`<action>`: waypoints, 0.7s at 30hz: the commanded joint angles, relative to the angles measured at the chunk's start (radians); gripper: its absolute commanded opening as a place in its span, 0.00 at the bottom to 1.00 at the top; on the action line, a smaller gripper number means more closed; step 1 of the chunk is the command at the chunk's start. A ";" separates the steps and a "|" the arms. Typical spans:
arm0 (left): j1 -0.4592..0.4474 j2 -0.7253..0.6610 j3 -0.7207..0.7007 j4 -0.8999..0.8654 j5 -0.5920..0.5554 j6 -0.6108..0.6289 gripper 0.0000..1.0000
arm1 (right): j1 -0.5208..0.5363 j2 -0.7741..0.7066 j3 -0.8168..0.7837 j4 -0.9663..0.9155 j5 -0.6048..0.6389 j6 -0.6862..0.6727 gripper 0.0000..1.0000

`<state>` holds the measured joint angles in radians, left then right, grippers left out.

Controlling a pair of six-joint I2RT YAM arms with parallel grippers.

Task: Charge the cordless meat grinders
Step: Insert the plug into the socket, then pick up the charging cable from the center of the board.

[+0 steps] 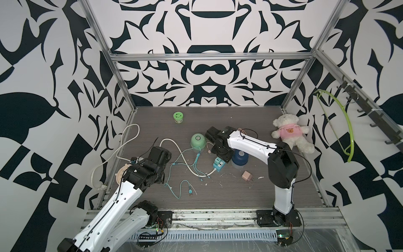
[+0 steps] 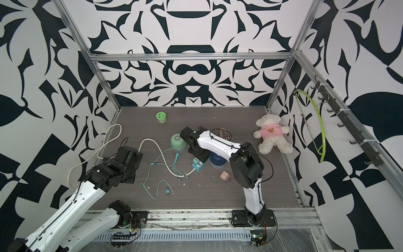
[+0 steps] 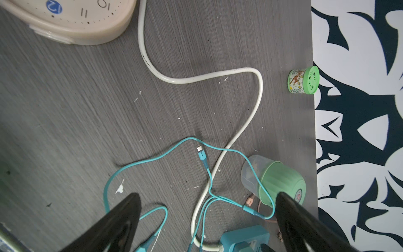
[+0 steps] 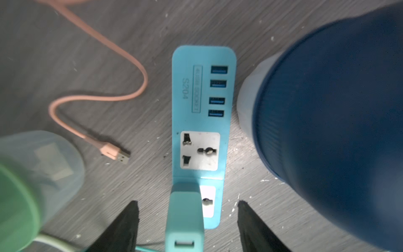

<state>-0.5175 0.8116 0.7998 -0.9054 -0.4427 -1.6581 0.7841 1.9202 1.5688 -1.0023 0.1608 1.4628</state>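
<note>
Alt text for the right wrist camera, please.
The open right gripper straddles a teal adapter on a blue power strip with four empty USB ports. The dark blue grinder and mint green grinder flank it; a pink cable lies unplugged.

Grey wood-grain surface [image 1: 229, 192] carries a mint grinder [image 1: 198, 140], blue grinder [image 1: 239, 157], power strip [image 1: 218, 166], tangled teal cable [image 3: 201, 156], white cord [image 3: 209, 76], pink plug [image 1: 247, 175], green jar [image 1: 178, 117], teddy bear [image 1: 290, 133] and clock [image 3: 72, 21].

I work in a robotics lab cell. An aluminium frame [image 1: 209, 57] hung with black-and-white patterned panels [image 1: 207, 26] boxes in my grey tabletop [image 1: 229, 196]. My left arm [image 1: 122, 196] and right arm [image 1: 281, 170] are bolted to a rail [image 1: 218, 215] along its near edge.
</note>
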 commanded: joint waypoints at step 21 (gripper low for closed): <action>0.002 0.047 0.024 0.267 0.130 0.528 0.99 | -0.053 -0.604 -0.384 0.224 -0.030 -0.770 0.57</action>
<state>-0.5175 0.8227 0.8005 -0.6979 -0.3759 -1.2472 0.7383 1.2907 1.1839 -0.7727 0.1833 0.8753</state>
